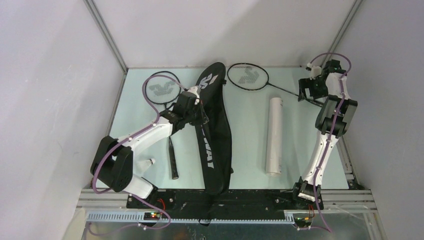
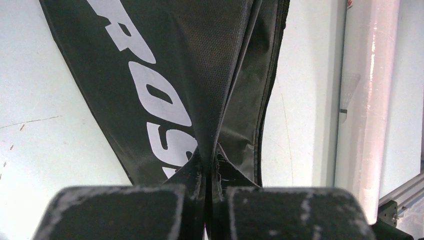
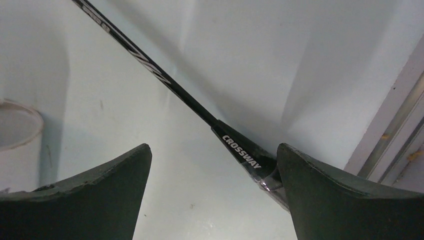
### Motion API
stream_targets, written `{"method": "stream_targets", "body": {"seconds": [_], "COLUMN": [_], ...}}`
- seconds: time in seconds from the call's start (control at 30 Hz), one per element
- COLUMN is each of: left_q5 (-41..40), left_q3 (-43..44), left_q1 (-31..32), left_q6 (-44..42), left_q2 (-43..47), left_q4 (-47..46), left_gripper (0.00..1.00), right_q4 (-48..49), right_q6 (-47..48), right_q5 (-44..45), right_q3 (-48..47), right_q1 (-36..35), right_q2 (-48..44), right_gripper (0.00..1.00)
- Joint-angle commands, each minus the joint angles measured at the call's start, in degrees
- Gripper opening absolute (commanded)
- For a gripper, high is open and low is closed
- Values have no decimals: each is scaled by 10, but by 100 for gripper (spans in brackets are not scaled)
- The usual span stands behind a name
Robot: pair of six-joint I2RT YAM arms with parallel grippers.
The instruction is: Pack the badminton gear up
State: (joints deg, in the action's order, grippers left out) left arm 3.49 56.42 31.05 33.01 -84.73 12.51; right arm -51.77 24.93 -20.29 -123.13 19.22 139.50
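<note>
A robot lab cell is showing here: plain grey panels (image 1: pixel 50 75) are enclosing a pale green table (image 1: pixel 250 165), aluminium struts (image 1: pixel 106 35) are climbing the upper corners, and a slotted cable duct (image 1: pixel 120 216) is running along the bottom edge.

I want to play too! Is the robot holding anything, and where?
The left gripper pinches a fold of the black racket bag fabric, near its lettering. The right gripper stands open over a racket near its handle, holding nothing.

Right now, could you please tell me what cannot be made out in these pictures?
Left racket, shaft: top view, under the left arm.
Right racket, handle end: right wrist view, behind the open right claw.
Tube, contents: top view, behind its wall.
Racket bag, inside: left wrist view, fabric pinched in the left claw covers it.
</note>
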Motion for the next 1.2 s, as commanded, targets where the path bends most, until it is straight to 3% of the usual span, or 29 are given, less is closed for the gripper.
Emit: {"method": "stream_targets", "body": {"seconds": [0.0,0.17,0.5,0.67,0.87,1.07,1.13,1.17], "left_q5": [-8,3,16,14,-10,-18,-21,-21], "left_q3": [3,2,20,29,33,31,29,27], "left_q1": [-4,-4,-4,-4,-4,-4,-4,-4], "left_q6": [-13,-7,-12,-14,-23,-35,-38,-38], "left_q2": [11,4,-17,-22,-14,-2,2,3], "left_q4": [-20,-34,-30,-25,0,7,5,4], "left_gripper": [0,0,0,0,0,0,0,0], "right_q4": [-26,30,53,30,-97,-194,-215,-221], "right_q6": [90,94,4,29,134,269,289,292], "right_q5": [15,9,-17,5,-13,19,27,34], "right_q3": [12,34,-52,-51,-33,53,67,71], "right_q1": [-10,-20,15,12,10,-21,-33,-36], "right_q2": [-18,-57,19,29,29,-16,-23,-23], "right_gripper": [98,99,99,99,99,86,79,68]}}
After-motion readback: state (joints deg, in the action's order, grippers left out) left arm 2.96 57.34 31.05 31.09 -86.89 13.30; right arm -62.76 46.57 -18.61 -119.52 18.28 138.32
